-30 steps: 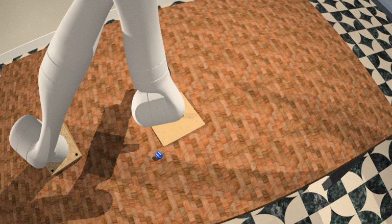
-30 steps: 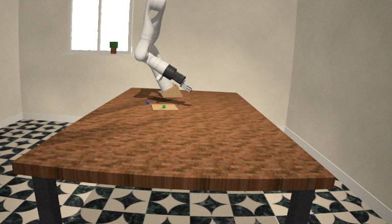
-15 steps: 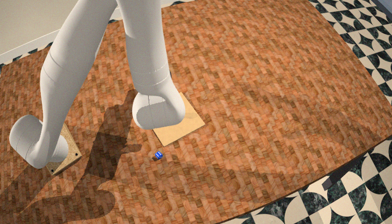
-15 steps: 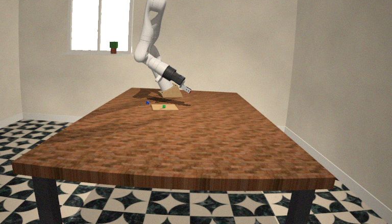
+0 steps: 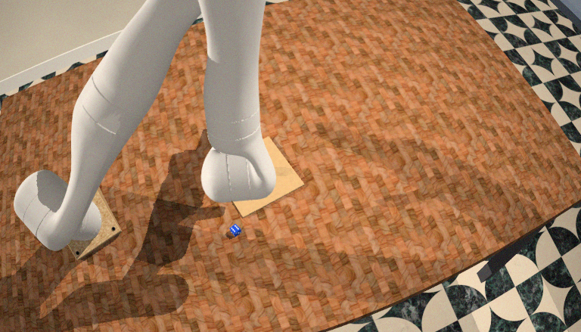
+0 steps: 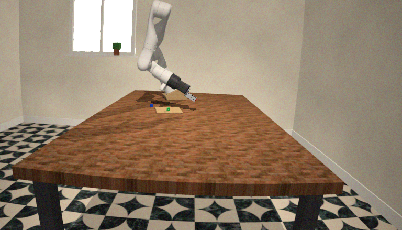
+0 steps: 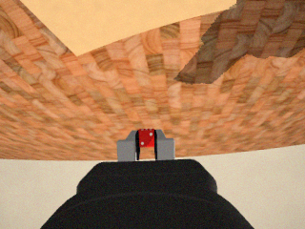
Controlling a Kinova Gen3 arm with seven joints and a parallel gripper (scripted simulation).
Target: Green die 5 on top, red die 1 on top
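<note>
My gripper (image 6: 193, 98) (image 7: 147, 140) is shut on the red die (image 7: 147, 137) and holds it in the air, slanting down, right of the mat in the exterior view. A face with two white pips shows in the wrist view. The green die (image 6: 168, 109) sits on the tan mat (image 5: 284, 187) (image 6: 177, 111) (image 7: 119, 24); its pips are too small to read there, and the arm hides it in the top view. The mat lies flat. The blue die (image 5: 234, 230) (image 6: 151, 105) lies on the table off the mat, several pips showing.
The arm (image 5: 235, 174) (image 6: 161, 73) covers much of the mat in the top view. Its base stands on a wooden wedge block (image 5: 104, 221) (image 6: 175, 96). Arm shadows fall across the wooden table (image 5: 385, 119) (image 6: 177, 150) near the mat and the blue die.
</note>
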